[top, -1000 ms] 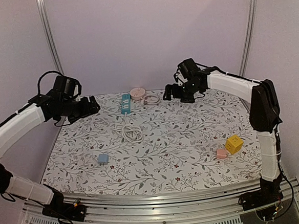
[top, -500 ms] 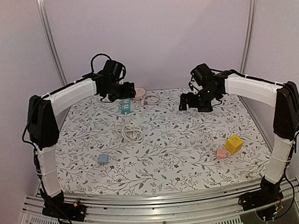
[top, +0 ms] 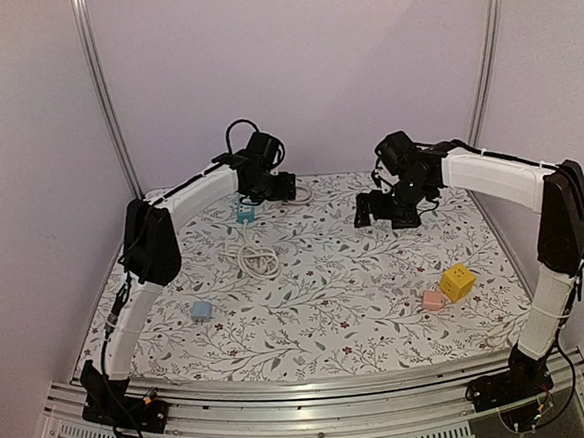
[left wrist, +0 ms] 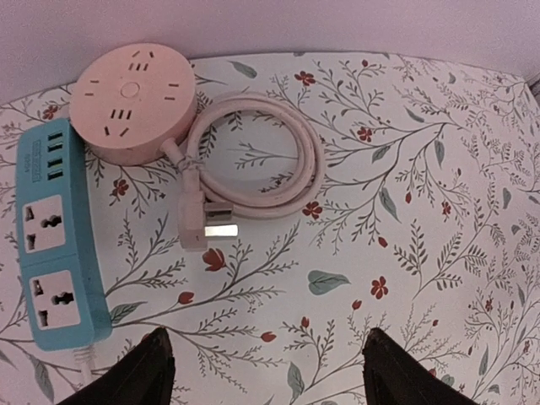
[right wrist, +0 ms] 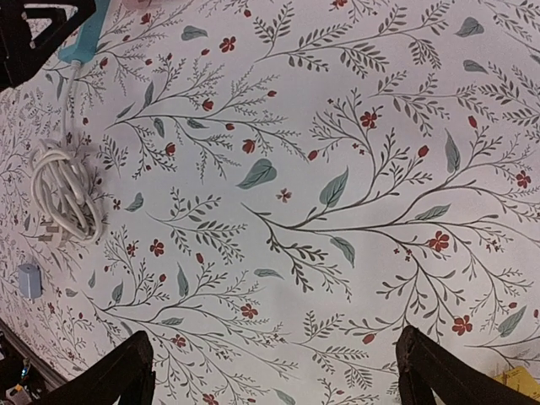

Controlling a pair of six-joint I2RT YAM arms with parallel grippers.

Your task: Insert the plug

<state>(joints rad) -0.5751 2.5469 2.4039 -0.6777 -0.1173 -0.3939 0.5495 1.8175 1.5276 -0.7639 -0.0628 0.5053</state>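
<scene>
Two power strips lie at upper centre of the top view: one blue strip [left wrist: 55, 232] and one round pink strip [left wrist: 135, 101]. Two coiled cords: one pink cord [left wrist: 314, 164], one white cord [top: 257, 259]. Three small blocks: one blue block [top: 201, 311], one yellow block [top: 457, 282], one pink block [top: 433, 300].

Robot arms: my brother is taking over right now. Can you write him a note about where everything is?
Left gripper: open, empty, hovering close to the pink plug.
Right gripper: open, empty, over bare cloth.
The pink plug lies loose beside the blue power strip, corded to the pink round socket.
Done: nothing grasped, nothing plugged in.
Left: grab the plug and push it into a socket, probably on the blue strip.
</scene>
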